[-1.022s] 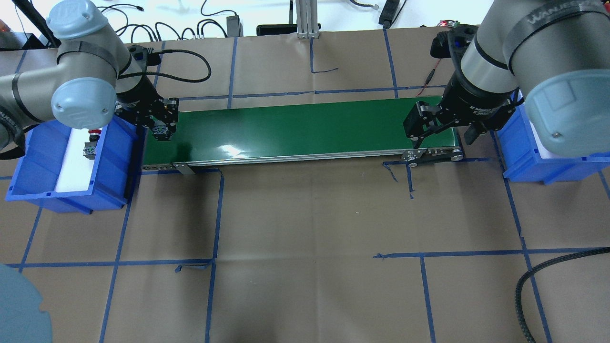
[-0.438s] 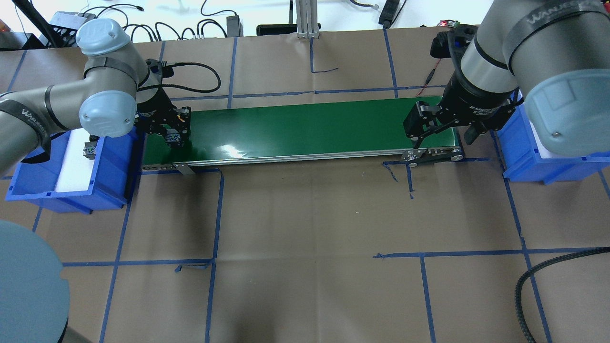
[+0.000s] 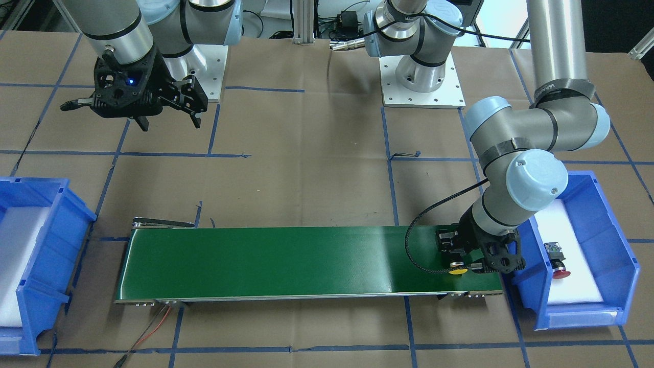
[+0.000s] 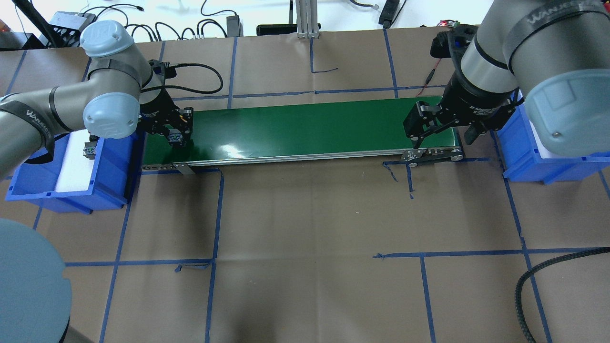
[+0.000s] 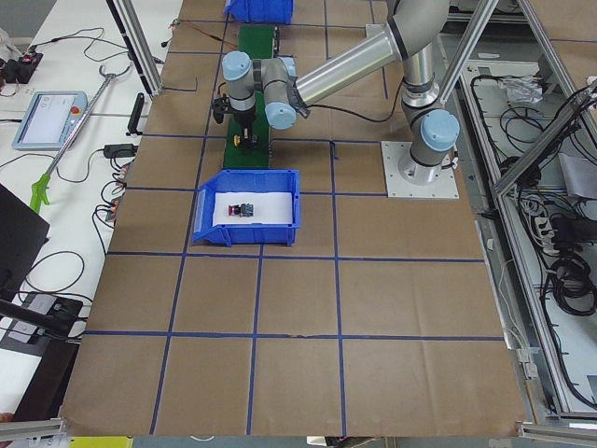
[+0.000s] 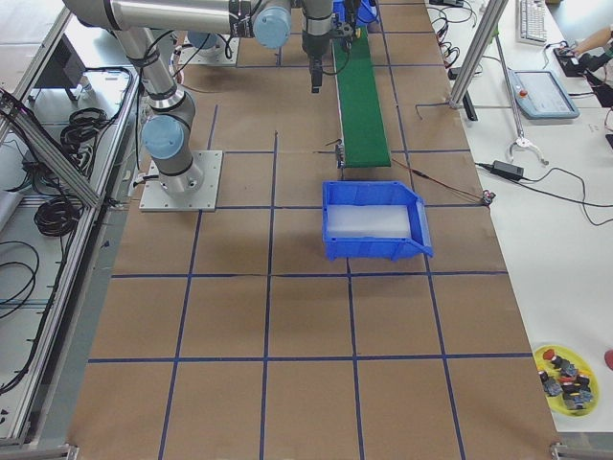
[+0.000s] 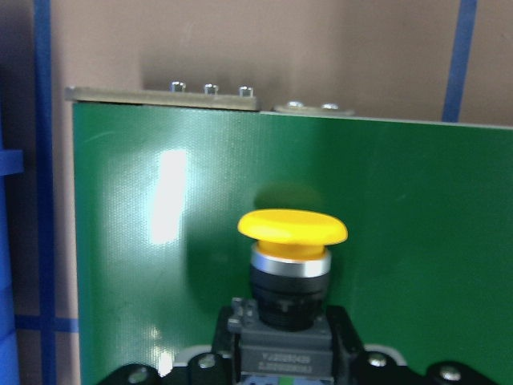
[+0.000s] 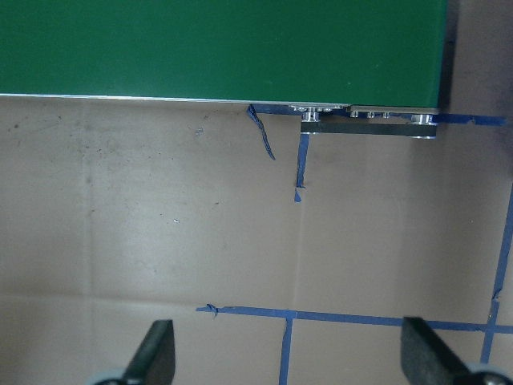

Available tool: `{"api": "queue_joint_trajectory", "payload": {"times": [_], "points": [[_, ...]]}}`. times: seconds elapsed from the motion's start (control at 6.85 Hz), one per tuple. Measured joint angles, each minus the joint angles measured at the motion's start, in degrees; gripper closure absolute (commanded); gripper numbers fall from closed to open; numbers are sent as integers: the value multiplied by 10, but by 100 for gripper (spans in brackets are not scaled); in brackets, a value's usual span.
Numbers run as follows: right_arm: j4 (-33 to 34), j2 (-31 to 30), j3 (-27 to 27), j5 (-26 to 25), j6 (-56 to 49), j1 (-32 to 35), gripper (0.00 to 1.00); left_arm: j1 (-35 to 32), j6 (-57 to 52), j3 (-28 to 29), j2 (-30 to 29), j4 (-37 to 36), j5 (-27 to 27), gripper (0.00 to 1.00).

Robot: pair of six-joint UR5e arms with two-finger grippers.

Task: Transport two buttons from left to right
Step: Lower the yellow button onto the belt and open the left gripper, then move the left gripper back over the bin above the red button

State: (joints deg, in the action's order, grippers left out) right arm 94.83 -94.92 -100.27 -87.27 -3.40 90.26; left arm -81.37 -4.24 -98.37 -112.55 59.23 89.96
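My left gripper [image 4: 177, 138] is opening around the grey-black body of the yellow button [image 7: 292, 228], which lies with its cap pointing away from the wrist. It hangs low over the left end of the green conveyor belt [image 4: 310, 128]; the front view shows the cap [image 3: 457, 271] there. The red button [image 3: 559, 266] lies on white foam in the left blue bin [image 4: 28, 190], partly hidden by my elbow in the overhead view. My right gripper [image 4: 443, 138] is open and empty above the table beside the belt's right end, and its fingers [image 8: 156, 353] stand wide apart.
The right blue bin [image 4: 524, 162] with white foam stands past the belt's right end. A black cable [image 4: 524, 286] lies at the front right. A yellow plate [image 6: 565, 369] with several spare buttons sits far off in the right side view.
My left gripper has come down over the belt's left end, and is letting go of the yellow button. The right arm has not moved.
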Motion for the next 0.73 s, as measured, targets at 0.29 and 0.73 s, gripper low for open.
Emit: {"api": "queue_joint_trajectory", "payload": {"times": [0.29, 0.73], "points": [[0, 0, 0, 0, 1, 0, 0, 0, -4, 10, 17, 3, -3, 0], [0, 0, 0, 0, 1, 0, 0, 3, -10, 21, 89, 55, -1, 0]]}}
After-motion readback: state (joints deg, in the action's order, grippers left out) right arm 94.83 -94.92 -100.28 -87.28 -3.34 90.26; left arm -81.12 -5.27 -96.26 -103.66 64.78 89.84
